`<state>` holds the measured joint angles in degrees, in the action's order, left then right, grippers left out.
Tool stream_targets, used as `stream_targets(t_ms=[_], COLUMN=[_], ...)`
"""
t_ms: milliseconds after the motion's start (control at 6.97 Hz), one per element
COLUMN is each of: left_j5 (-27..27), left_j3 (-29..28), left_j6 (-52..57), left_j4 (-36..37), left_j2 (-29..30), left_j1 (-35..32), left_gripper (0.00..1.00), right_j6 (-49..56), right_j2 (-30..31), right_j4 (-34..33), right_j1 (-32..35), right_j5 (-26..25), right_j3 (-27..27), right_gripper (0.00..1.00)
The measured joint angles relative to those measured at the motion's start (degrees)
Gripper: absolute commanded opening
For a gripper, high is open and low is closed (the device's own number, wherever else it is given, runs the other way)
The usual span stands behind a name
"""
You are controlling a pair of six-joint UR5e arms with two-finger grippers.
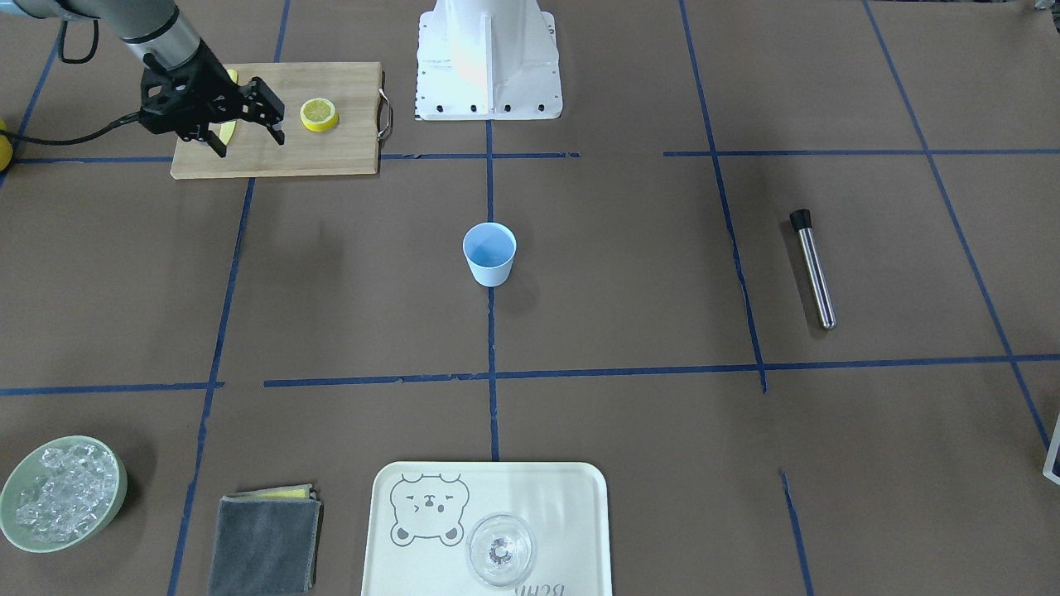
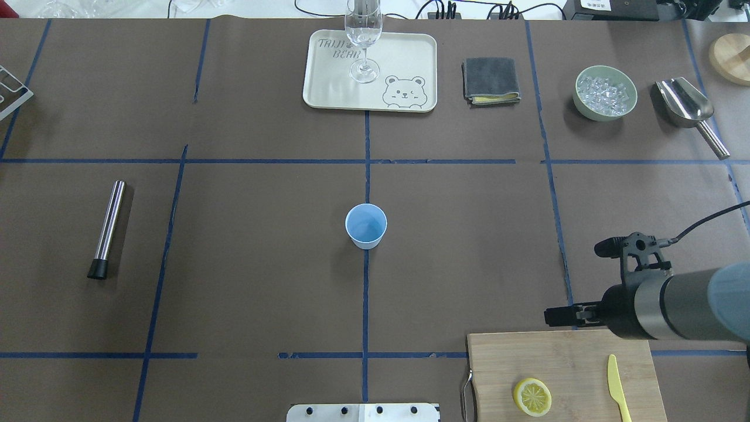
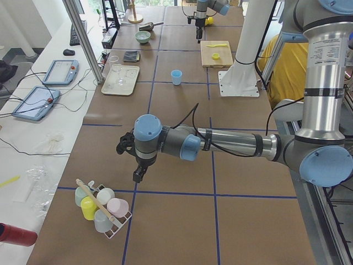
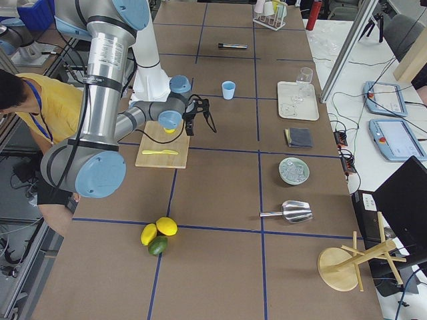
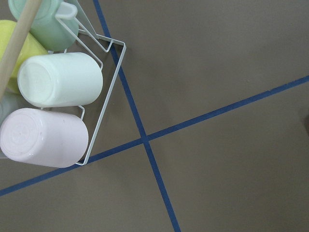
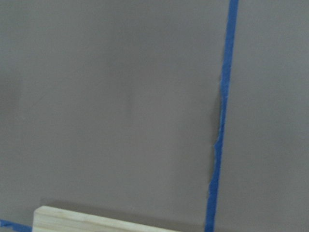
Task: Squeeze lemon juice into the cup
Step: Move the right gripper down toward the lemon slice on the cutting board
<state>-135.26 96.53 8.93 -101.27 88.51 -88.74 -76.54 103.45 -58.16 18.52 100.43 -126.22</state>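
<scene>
Task not started. Right gripper (image 1: 251, 142) spread wide, empty, above the cutting board (image 1: 331, 157). Lemon (image 1: 319, 114) just beside it, untouched; cup (image 1: 489, 252) well apart. Grasp, carry and squeeze all remain

cup (image 2: 366, 225): bare table all round | lemon (image 2: 532, 397): top uncovered, knife (image 2: 616, 387) near on board (image 2: 562, 357)

Wine glass (image 2: 363, 29) stands on tray (image 2: 334, 82), cloth (image 2: 491, 79) beside.
</scene>
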Motion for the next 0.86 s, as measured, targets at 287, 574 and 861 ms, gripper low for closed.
stream_targets(t_ms=[287, 574, 861], left_j5=[-0.1, -0.1, -0.2], left_j3=[0.3, 0.6, 0.7], left_j6=[-0.1, -0.1, -0.2], left_j4=[-0.3, -0.3, -0.4], left_j2=[0.0, 0.0, 0.0], left_j1=[0.0, 0.0, 0.0], left_gripper=[1.00, 1.00, 1.00], right_j6=[-7.4, -9.3, -10.9], right_j2=[-1.5, -1.9, -1.8], right_j4=[-1.0, -5.5, -8.5], right_j1=[-9.4, -15.2, -18.4], right_j5=[-8.4, -13.2, -15.6], right_j3=[-0.7, -1.6, -2.0], right_gripper=[1.00, 1.00, 1.00])
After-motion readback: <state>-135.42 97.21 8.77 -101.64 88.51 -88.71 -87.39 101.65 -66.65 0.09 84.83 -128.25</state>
